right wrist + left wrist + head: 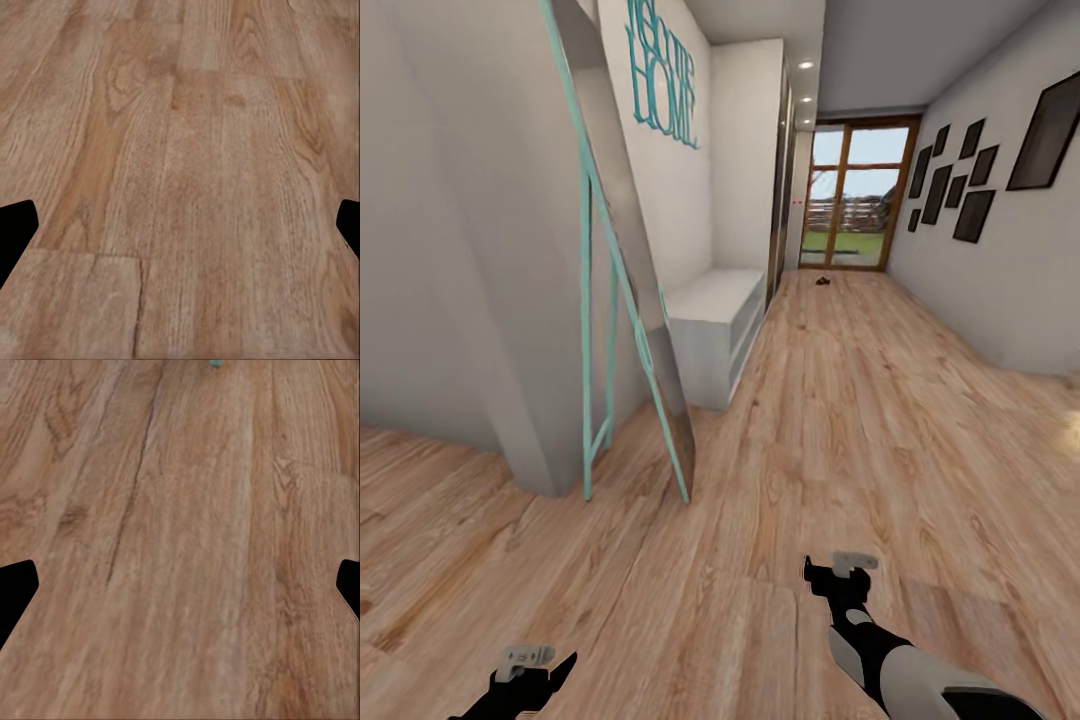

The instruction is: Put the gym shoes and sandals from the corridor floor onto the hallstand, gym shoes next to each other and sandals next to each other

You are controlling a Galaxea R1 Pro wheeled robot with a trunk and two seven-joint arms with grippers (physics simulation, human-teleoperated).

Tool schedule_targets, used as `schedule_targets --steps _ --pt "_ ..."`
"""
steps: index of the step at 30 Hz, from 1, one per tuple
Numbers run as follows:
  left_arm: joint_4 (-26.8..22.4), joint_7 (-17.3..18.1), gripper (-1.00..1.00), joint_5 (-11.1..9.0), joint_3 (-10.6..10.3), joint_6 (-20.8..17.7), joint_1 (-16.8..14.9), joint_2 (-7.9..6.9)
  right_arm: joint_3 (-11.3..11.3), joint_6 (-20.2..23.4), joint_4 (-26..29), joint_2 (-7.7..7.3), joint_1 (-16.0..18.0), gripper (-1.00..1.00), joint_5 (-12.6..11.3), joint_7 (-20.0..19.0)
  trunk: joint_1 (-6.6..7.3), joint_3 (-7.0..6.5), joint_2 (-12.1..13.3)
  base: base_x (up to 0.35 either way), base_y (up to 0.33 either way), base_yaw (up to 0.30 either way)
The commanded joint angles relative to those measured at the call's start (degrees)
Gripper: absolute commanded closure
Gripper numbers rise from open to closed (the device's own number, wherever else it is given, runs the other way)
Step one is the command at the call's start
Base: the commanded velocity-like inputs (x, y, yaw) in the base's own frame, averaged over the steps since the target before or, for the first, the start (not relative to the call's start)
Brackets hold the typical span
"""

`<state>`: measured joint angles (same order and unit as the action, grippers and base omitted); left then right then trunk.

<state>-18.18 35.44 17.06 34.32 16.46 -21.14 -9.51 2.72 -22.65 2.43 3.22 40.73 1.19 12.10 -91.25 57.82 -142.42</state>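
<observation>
Both end effectors, left [180,585] and right [180,225], spread, empty, over corridor floor [840,430]; small dark item [823,281] far off, possibly sandal.

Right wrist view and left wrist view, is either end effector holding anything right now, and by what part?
Nothing is held. The left end effector and right end effector are both open, with bare corridor floor between their fingers.

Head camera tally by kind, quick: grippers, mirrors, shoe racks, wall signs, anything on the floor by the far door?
Grippers: 2, left gripper and right gripper
Leaning mirror: 1
Hallstand: 1
Wall sign: 1
Small dark item by door, unidentifiable: 1
Total: 6
</observation>
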Motion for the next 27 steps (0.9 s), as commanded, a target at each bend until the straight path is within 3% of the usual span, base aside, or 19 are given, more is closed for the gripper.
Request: schedule_targets --steps 1,12,19,27 --pt "0.01 0.25 -1.00 0.61 0.48 0.33 -0.04 0.02 0.27 -0.20 -0.06 0.03 0.05 -1.00 0.13 0.10 0.01 0.05 -0.02 0.001 0.000 -0.278" --pt "-0.01 0.25 -1.00 0.61 0.48 0.33 -0.04 0.02 0.27 -0.20 -0.08 0.03 0.05 -1.00 0.13 0.11 0.01 0.05 -0.02 0.038 0.000 -0.278" --pt "0.00 0.25 -1.00 0.61 0.48 0.33 -0.04 0.02 0.27 -0.20 -0.09 0.03 0.05 -1.00 0.09 0.12 0.01 0.05 -0.02 0.291 0.000 -0.266" --pt "0.01 0.25 -1.00 0.61 0.48 0.33 -0.04 0.02 0.27 -0.20 -0.06 0.03 0.05 -1.00 0.11 0.12 0.01 0.05 -0.02 0.338 0.048 -0.062"
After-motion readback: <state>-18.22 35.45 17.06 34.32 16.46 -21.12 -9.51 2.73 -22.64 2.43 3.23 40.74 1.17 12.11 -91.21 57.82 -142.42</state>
